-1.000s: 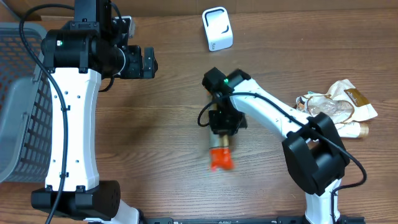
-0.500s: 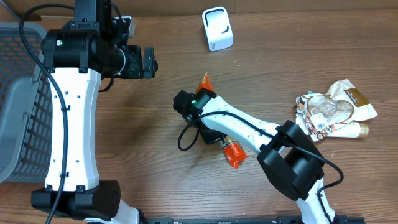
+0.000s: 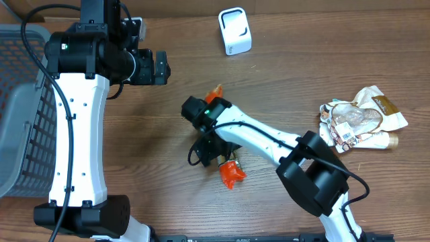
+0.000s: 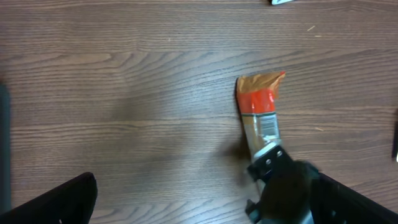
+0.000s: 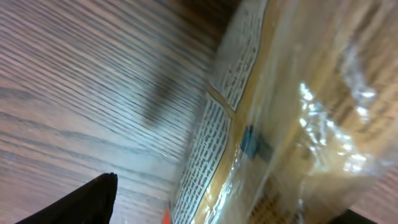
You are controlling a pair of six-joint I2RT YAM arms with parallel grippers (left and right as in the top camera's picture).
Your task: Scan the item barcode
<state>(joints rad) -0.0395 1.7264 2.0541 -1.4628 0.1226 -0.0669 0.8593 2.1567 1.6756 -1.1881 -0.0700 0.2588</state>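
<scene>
Wooden table (image 3: 282, 74), grey basket (image 3: 20, 107) at its left edge; the left gripper (image 3: 163, 68) hovers with jaws spread wide, holding nothing. The right gripper (image 5: 239, 199), jaws apart, sits over the orange-ended snack packet (image 4: 260, 109). The packet lies mid-table under that arm, well apart from the white barcode scanner (image 3: 235, 31).

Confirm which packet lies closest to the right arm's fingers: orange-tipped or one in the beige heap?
The orange-tipped packet, mid-table and partly under the right arm. The beige heap lies far right, out by that arm's base.
</scene>
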